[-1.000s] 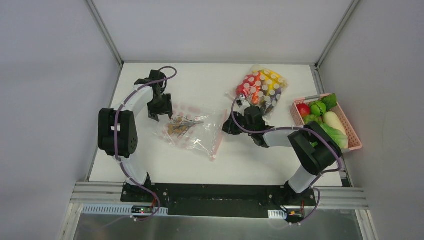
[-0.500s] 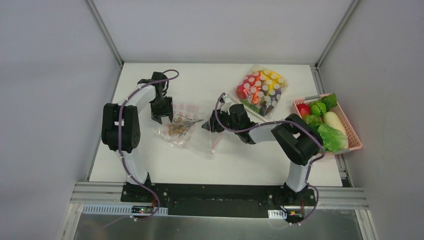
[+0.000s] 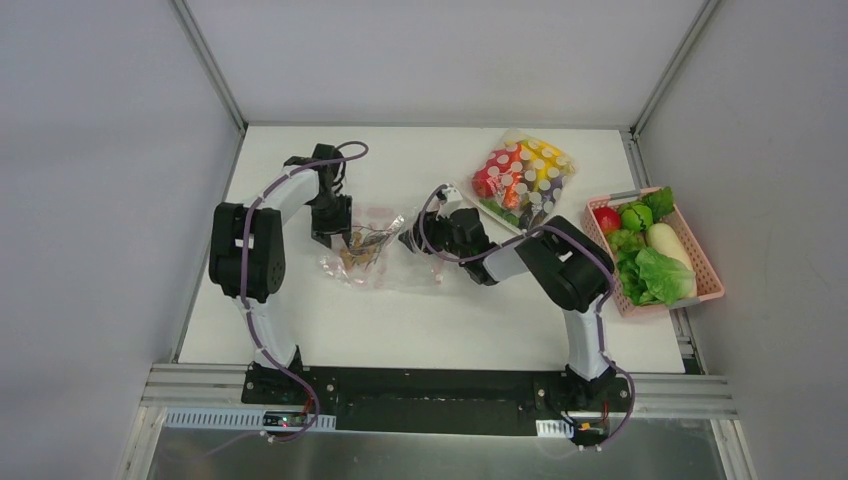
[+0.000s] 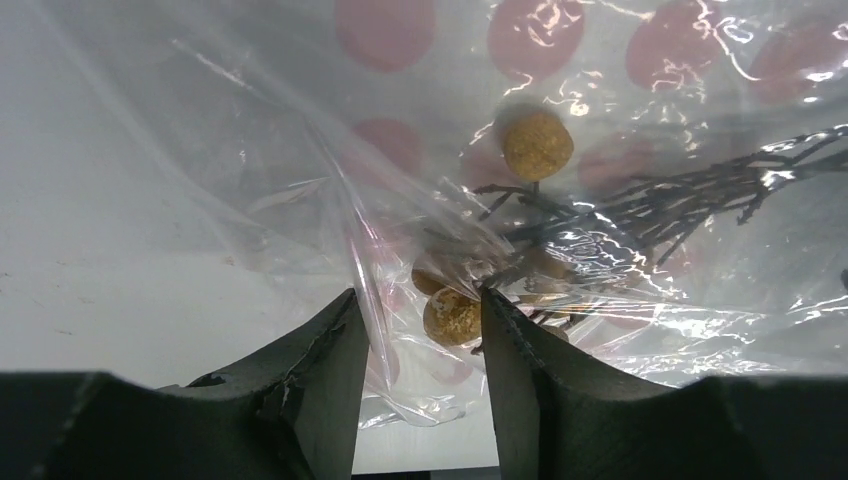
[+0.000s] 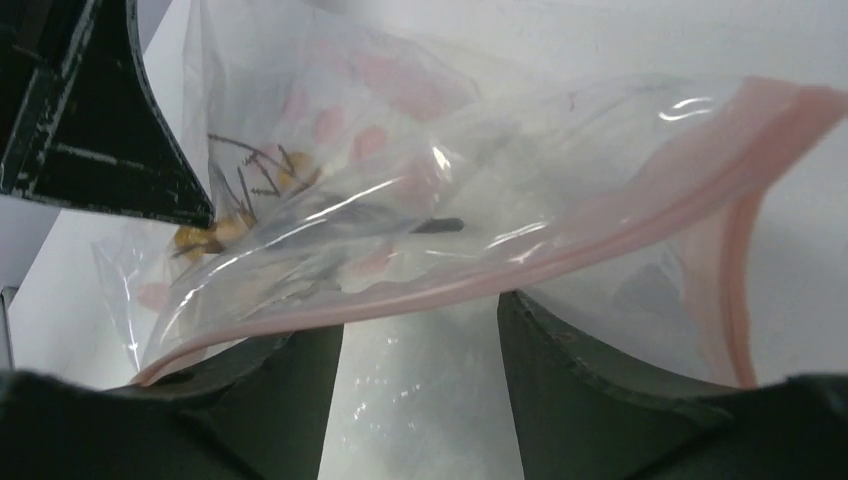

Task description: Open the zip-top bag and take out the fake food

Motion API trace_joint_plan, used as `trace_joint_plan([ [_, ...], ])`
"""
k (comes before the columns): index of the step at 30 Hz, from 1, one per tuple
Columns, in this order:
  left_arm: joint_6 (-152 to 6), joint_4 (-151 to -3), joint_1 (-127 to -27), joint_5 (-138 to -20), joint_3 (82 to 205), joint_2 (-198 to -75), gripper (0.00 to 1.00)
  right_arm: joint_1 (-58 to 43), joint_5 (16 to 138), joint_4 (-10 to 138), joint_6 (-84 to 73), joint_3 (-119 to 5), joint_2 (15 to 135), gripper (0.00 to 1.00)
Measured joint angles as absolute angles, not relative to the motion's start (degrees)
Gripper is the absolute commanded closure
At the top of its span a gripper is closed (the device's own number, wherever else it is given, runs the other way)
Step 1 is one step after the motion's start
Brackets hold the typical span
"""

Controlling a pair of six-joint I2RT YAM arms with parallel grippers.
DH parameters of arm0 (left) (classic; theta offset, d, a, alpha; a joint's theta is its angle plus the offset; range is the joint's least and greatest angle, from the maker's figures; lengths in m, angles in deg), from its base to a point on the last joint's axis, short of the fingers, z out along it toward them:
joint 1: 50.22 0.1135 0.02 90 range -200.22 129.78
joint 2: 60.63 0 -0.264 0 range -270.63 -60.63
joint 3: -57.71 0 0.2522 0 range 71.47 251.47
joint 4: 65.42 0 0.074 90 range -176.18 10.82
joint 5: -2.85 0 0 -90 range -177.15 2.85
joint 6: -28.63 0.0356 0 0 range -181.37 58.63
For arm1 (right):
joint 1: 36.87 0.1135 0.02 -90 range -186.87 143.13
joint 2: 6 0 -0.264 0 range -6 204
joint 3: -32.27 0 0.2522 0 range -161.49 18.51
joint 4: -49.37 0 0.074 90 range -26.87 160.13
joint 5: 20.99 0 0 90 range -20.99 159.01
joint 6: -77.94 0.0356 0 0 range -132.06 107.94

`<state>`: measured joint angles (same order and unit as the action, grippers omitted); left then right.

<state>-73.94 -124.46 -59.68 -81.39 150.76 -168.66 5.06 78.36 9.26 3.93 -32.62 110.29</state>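
Observation:
The zip-top bag [image 3: 385,272], clear with pink dots, lies crumpled at the table's middle between my two grippers. Inside it are small brown balls [image 4: 537,143] on dark twigs [image 3: 356,254]. My left gripper [image 3: 334,238] stands over the bag's left end, jaws apart, with a fold of plastic and one ball between them [image 4: 420,315]. My right gripper [image 3: 409,240] is open at the bag's mouth [image 5: 420,325], and the pink zip strip [image 5: 600,250] crosses over its fingers. The fake food lies in a pink basket [image 3: 709,270]: red apple [image 3: 607,220], green fruit [image 3: 636,216], white radish [image 3: 665,243], lettuce [image 3: 660,276].
A white-dotted clear bag [image 3: 525,175] of red, orange, yellow and purple items lies at the back right, just behind my right arm. The left gripper's finger [image 5: 90,120] shows at the upper left of the right wrist view. Grey walls enclose the table.
My right gripper has moved left along the table into the bag's mouth. The bag has bunched up towards the left gripper, which shifted slightly right.

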Motion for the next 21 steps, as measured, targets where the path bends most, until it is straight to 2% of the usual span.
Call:
trace_joint_plan([
  [14,-71.2,-126.1,-64.3,-81.4,151.6,-170.2,0.65,5.3,78.0,2.0,11.4,-42.7,121.3,0.41],
  [17,-70.7,-126.2,-64.9,-81.4,151.6,-170.2,0.67,5.3,78.8,1.8,13.4,-44.3,122.6,0.44],
  [21,-70.3,-126.2,-65.2,-81.2,151.6,-170.2,0.7,5.4,79.5,1.6,16.1,-45.4,123.7,0.54],
])
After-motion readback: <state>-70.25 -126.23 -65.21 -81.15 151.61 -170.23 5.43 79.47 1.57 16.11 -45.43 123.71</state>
